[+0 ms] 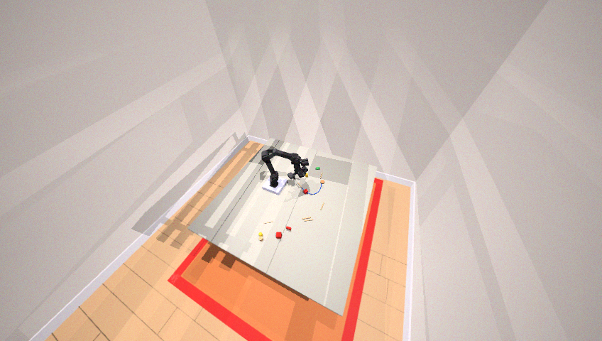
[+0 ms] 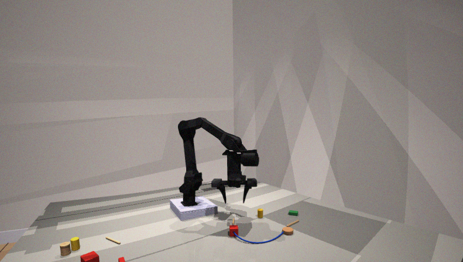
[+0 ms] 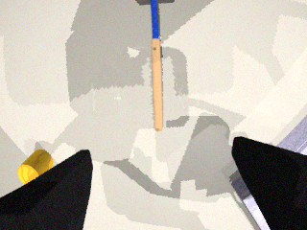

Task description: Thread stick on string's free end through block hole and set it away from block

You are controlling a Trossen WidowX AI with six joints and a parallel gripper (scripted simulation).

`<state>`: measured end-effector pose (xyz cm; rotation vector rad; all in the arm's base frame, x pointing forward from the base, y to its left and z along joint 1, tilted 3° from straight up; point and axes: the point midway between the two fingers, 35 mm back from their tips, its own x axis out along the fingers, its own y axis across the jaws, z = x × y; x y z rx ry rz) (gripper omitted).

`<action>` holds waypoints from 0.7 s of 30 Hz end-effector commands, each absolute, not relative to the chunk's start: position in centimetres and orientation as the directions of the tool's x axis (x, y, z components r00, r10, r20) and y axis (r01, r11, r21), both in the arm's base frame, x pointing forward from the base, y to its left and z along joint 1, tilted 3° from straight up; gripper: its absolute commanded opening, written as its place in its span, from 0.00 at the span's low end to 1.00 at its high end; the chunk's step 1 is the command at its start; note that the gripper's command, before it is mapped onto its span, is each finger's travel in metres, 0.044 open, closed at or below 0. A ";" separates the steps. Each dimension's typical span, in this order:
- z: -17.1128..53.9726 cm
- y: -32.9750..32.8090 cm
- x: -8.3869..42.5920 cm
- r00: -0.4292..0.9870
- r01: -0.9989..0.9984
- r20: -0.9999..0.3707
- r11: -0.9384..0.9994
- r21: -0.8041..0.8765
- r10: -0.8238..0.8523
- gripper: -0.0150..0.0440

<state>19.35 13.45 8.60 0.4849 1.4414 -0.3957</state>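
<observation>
The red block sits on the table. The blue string curves from the round wooden button to the block's near face in the exterior view. A short length of it shows on the robot's side, joined to the wooden stick. The stick is wholly outside the block and appears to lie on the table, its shadow close beside it. My gripper is open and empty, raised above the table beyond the stick's free end.
A yellow cylinder stands near the gripper. A green block and a loose stick lie near the button. Farther off are a larger red block, a small red piece, two cylinders and several sticks.
</observation>
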 end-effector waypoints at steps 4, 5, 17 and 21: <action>11.4 13.3 19.3 0.096 0.535 -0.995 0.841 0.079 0.032 1.00; 11.4 13.3 19.3 0.096 0.535 -0.995 0.841 0.079 0.032 1.00; 11.0 13.3 19.3 0.095 0.539 -0.995 0.839 0.078 0.031 1.00; 11.0 13.3 19.3 0.095 0.539 -0.995 0.839 0.078 0.031 1.00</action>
